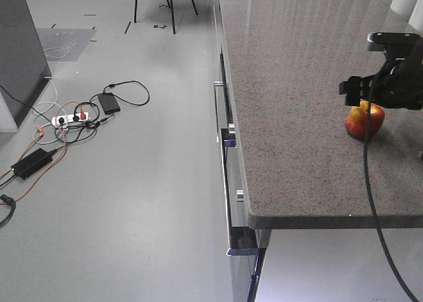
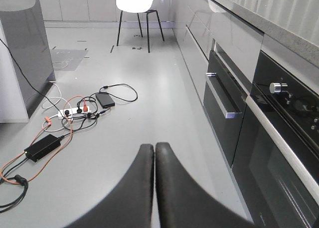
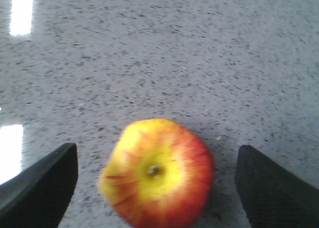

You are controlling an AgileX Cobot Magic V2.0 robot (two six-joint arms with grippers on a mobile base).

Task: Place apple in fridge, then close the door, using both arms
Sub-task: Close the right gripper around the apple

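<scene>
The apple (image 1: 365, 121), red with a yellow patch round its stem, rests on the speckled grey counter (image 1: 291, 84) near its right side. In the right wrist view the apple (image 3: 159, 175) lies between the two black fingers of my right gripper (image 3: 155, 147), which is open, with a gap on each side of the fruit. My left gripper (image 2: 154, 145) is shut on nothing, high over the floor beside the cabinets. A tall dark grey body at the far left looks like the fridge (image 2: 25, 38). Its door cannot be made out.
Cables, a power strip and adapters (image 1: 73, 120) sprawl on the grey floor at the left. Drawer handles (image 1: 228, 137) jut from the counter front. A built-in oven (image 2: 284, 138) lines the right side and a white chair (image 2: 137, 3) stands at the back.
</scene>
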